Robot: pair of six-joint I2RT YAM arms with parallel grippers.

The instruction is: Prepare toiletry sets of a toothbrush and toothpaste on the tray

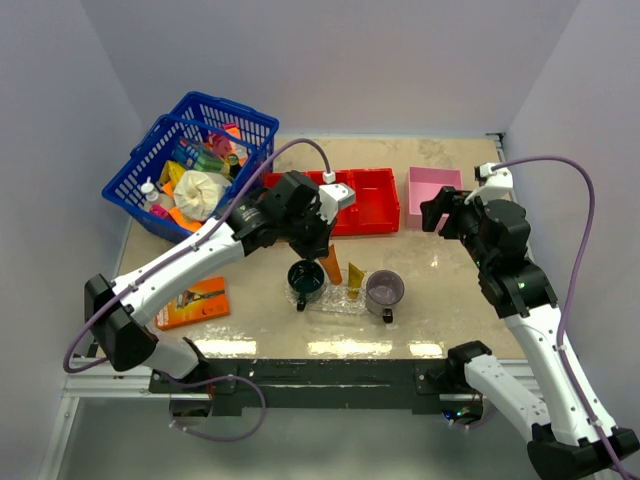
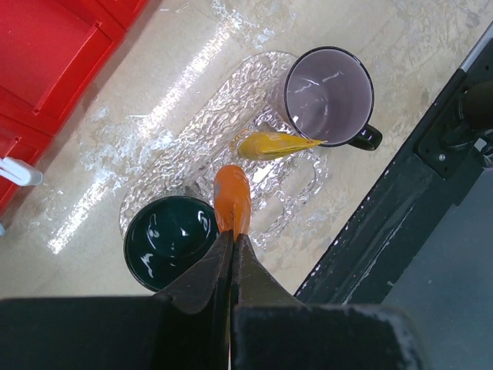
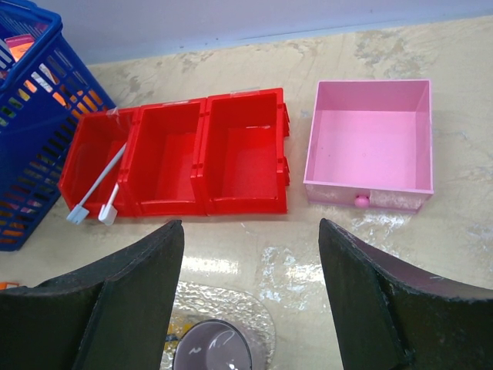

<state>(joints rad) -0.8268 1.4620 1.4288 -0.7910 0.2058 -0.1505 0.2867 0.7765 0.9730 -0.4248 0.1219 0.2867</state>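
Note:
My left gripper (image 1: 322, 247) (image 2: 233, 240) is shut on the orange tube (image 1: 331, 266) (image 2: 233, 200) and holds it cap-down over the clear bumpy tray (image 1: 335, 303) (image 2: 192, 127), between the two mugs. I cannot tell whether the tube touches the tray. The yellow-orange tube (image 1: 355, 281) (image 2: 271, 143) stands upright in the tray beside the purple mug (image 1: 384, 289) (image 2: 330, 94). Two white toothbrushes (image 3: 98, 185) lie in the left compartment of the red bin (image 3: 204, 158). My right gripper (image 1: 440, 213) (image 3: 250, 231) is open and empty, above the table between the tray and the pink box (image 3: 370, 139).
A dark green mug (image 1: 305, 281) (image 2: 171, 240) stands on the tray's left end. A blue basket (image 1: 190, 160) full of items is at the back left. An orange flat razor pack (image 1: 193, 303) lies at the front left. The table's front edge (image 2: 370, 223) is close to the tray.

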